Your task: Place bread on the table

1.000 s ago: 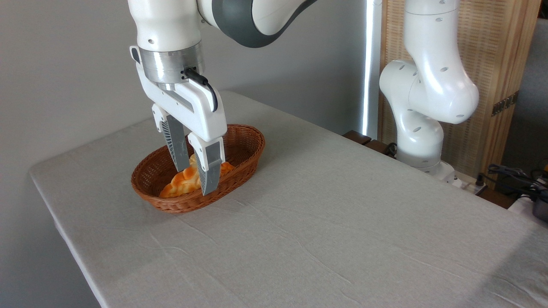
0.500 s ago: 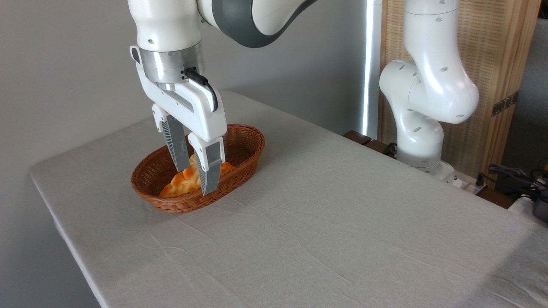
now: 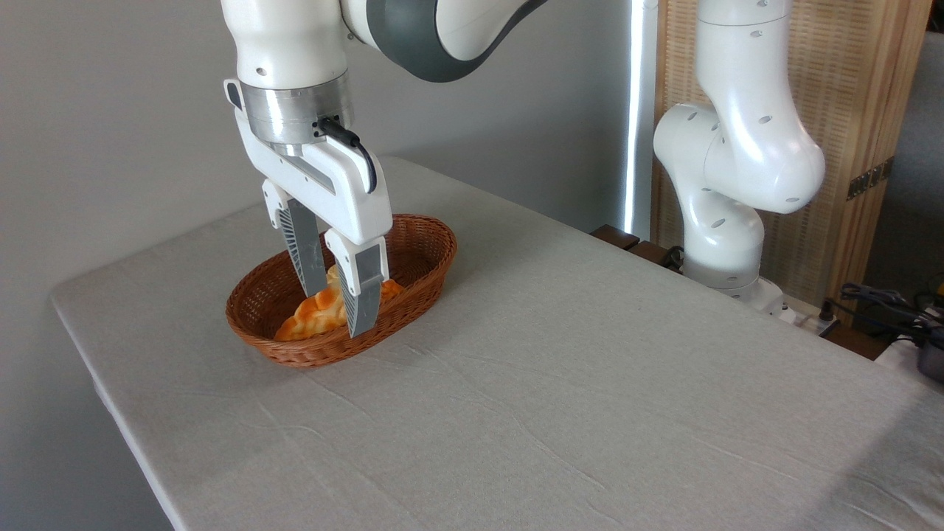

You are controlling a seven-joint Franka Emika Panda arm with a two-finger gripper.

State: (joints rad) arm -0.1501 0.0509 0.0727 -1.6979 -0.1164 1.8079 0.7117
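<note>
Wicker oval basket (image 3: pixel 420 243) holds braided orange loaf (image 3: pixel 313 316); pincer (image 3: pixel 338 310) fingers spread apart.

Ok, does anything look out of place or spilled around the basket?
Nothing stands out. The wicker basket sits level on the table, the orange braided loaf lies inside it, and the gripper reaches into it. Nothing is spilled on the cloth.

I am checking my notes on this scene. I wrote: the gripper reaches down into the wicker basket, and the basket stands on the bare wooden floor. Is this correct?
Not quite. The camera view shows the wicker basket standing on the table, which is covered in a light grey-beige cloth, not on a wooden floor. The rest holds: the gripper does reach down into the basket, its fingers on either side of the orange braided loaf.
</note>
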